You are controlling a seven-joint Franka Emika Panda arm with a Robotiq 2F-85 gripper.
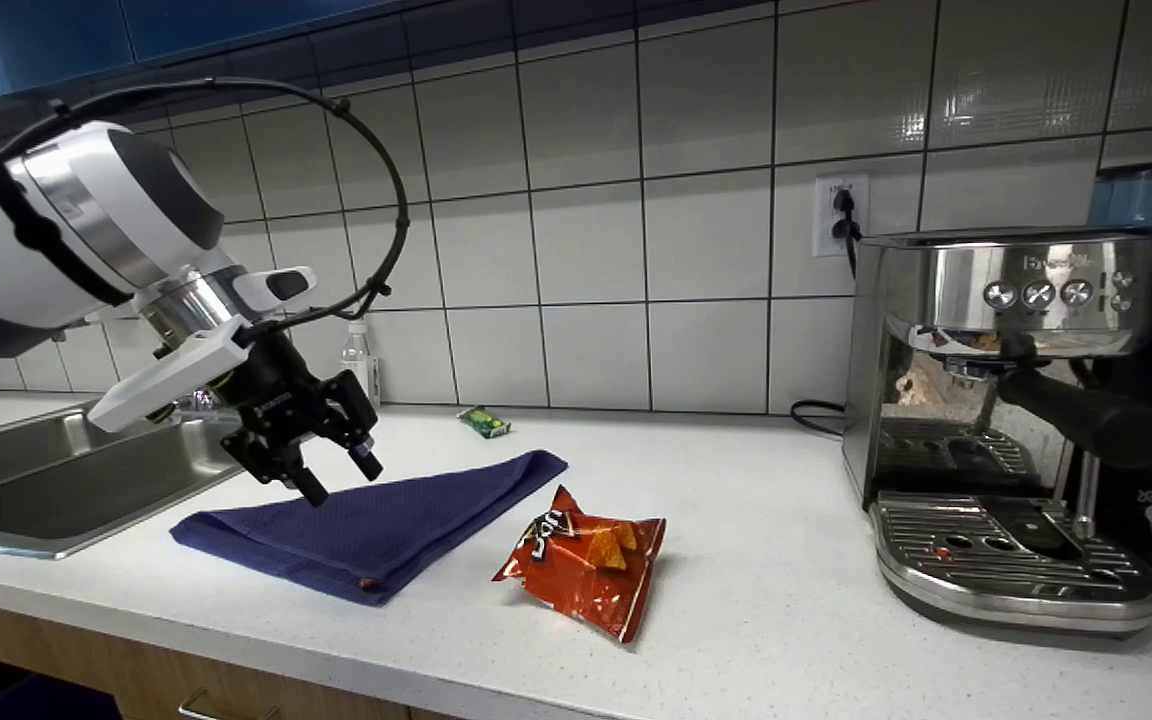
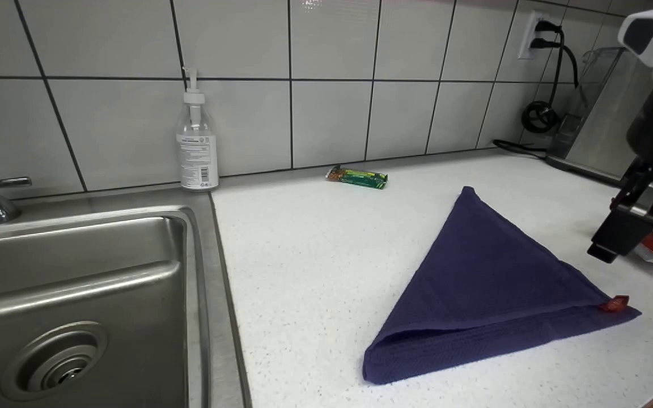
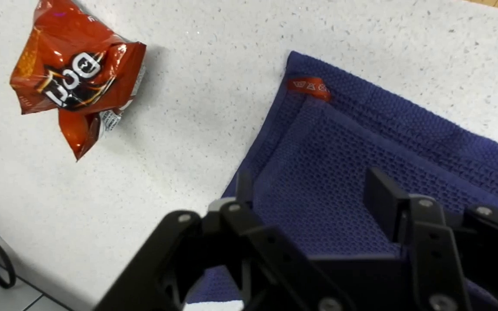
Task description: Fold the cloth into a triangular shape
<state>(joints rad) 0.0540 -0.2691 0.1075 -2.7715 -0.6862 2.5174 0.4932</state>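
The honeycomb-textured navy-blue fabric cloth is lying on the white speckled countertop, between the brushed-steel sink and the crinkly orange-red snack packet. It is forming a roughly triangular shape: its upper layer is leaving a strip of the lower one showing along the front edge, and a small red label is poking out at one corner. The folded end towards the sink is gaping slightly. I am holding my black two-fingered tool in the air, clear of the cloth, its fingers standing wide apart and, in the wrist view, hiding some fabric. The packet is lying near the labelled corner. A small, shiny green wrapper is resting behind the cloth, and a clear pump bottle is standing at the sink's rear corner.
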